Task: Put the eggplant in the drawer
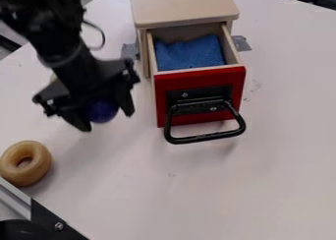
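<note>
Eggplant held outside an open drawer. The gripper [107, 120] hangs above the tabletop [263, 185], between its left edge and the cabinet [183, 7]; the fingers [125, 100] are clamped on the eggplant [102, 111], one at each side. Task state: grasp made, drawer [199, 75] pulled out, with its red front and black handle [205, 137] facing the tabletop's near edge. A blue cloth [190, 53] lies inside, toward the rear. Left to do, as judged: carriage across to the drawer, lowering past the rim and release, probably onto the cloth.

Orientation: a smooth, rounded, dark purple end emerges below the fingers, pointing down and toward the near edge. The rest is hidden behind the gripper, so which end this is cannot be told. The long axis is foreshortened; it appears to run from this end up between the fingers, though its exact slant is uncertain.
</note>
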Controlling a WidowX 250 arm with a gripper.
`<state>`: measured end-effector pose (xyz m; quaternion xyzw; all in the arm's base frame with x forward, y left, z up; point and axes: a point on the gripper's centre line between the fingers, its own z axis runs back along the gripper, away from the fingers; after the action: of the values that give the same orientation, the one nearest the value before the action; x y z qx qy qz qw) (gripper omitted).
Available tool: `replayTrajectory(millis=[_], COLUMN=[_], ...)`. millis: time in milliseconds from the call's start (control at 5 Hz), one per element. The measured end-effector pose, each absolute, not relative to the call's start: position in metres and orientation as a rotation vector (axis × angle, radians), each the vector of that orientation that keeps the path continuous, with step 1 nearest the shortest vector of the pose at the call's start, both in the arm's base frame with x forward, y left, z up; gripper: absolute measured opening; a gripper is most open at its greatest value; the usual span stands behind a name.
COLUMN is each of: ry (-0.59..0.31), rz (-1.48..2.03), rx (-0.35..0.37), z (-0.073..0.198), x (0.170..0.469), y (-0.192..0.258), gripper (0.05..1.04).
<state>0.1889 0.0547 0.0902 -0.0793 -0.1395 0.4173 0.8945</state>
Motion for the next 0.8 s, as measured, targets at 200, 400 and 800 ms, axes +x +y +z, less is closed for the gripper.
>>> replayTrajectory(millis=[200, 400, 800], ry=[-0.302, -0.3, -0.272], rz=[0.845, 0.812, 0.668], rx=[-0.183, -0.191, -0.102], z=[0.114, 0.13, 0.126], x=[0.195, 0.211, 0.268], y=[0.053, 0.05, 0.057], gripper=[0.799, 0.799, 0.798])
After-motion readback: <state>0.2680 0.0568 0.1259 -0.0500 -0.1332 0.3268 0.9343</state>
